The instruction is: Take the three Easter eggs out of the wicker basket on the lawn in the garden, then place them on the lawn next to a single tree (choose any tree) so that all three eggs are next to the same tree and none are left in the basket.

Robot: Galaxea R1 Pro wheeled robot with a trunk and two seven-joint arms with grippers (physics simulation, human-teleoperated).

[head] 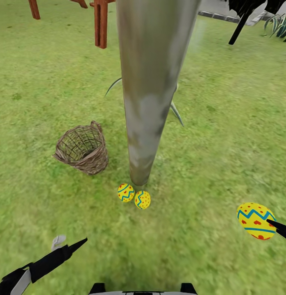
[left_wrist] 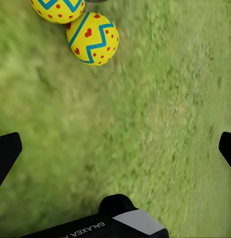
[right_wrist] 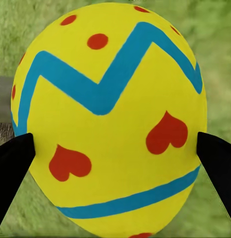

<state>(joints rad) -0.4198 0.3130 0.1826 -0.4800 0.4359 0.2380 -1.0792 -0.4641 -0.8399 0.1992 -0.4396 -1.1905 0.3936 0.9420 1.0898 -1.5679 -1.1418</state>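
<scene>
A: Head view first, nearest to us: our left hand (head: 71, 247) sits at seven o'clock, jaws wide apart and holding nothing, over bare lawn (head: 192, 254). At four o'clock our right hand (right_wrist: 115, 148) is closed on the third egg (head: 255, 220), held clear of the grass.

B: Agreed; its wrist camera shows a fingertip pressing each flank of that egg. We judge the shell smooth, rigid and light, so it could slip. The hold across the widest part looks right to us.

A: Farther on, toward twelve, two eggs (head: 134, 196) lie touching each other on the grass, just at the foot of the tree (head: 149, 102).

B: Beyond them, at ten o'clock, the wicker basket (head: 82, 148) leans, apparently empty. We'd set the last egg beside the pair gently, since it may roll.
</scene>
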